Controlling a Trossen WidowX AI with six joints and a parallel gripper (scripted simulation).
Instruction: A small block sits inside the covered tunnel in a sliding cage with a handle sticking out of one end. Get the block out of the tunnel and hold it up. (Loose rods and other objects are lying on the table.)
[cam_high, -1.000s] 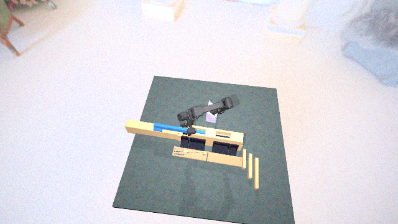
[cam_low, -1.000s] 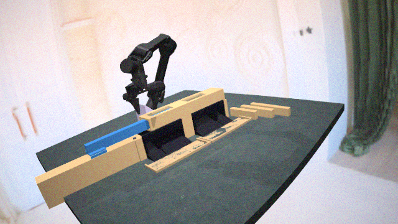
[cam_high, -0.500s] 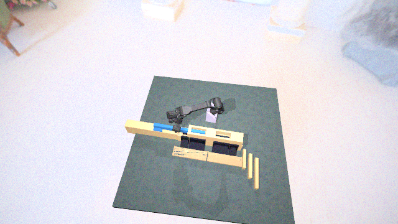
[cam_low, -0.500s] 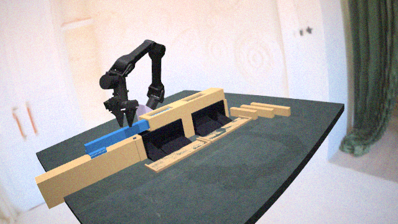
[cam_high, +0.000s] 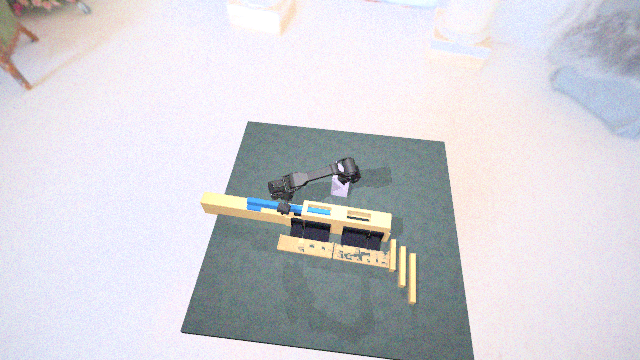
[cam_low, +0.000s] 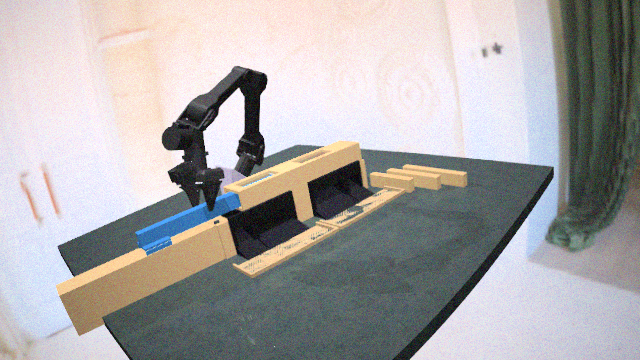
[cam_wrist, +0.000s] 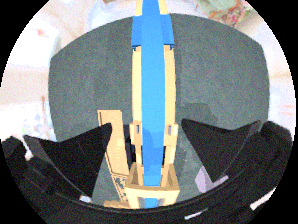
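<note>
Two fingers (cam_high: 284, 205) (cam_low: 203, 207), mine, spread wide and pointing down, nothing pinched between them. In the wrist view the blue handle bar (cam_high: 265, 204) (cam_low: 190, 217) (cam_wrist: 152, 90) runs lengthwise through the gap, one fingertip to either side. Contact with the bar: cannot tell.

Bar position: one end enters the pale wooden tunnel (cam_high: 339, 212) (cam_low: 301, 202) (cam_wrist: 152, 192); the rest lies along a long wooden beam (cam_high: 225, 205) (cam_low: 140, 275) (cam_wrist: 137, 90), which overhangs the edge of the dark table (cam_high: 240, 300) (cam_low: 400, 250) (cam_wrist: 220, 75).

Small block: hidden from me; I cannot make out its exact place in the tunnel. The top has two rectangular windows, the near one showing blue. Dark recesses open along the side facing two flat slatted panels (cam_high: 305, 246) (cam_low: 285, 250) (cam_wrist: 116, 145).

Loose items: three wooden rods (cam_high: 402, 267) (cam_low: 415, 178) lie side by side, apart from one another, near the tunnel's far end.
</note>
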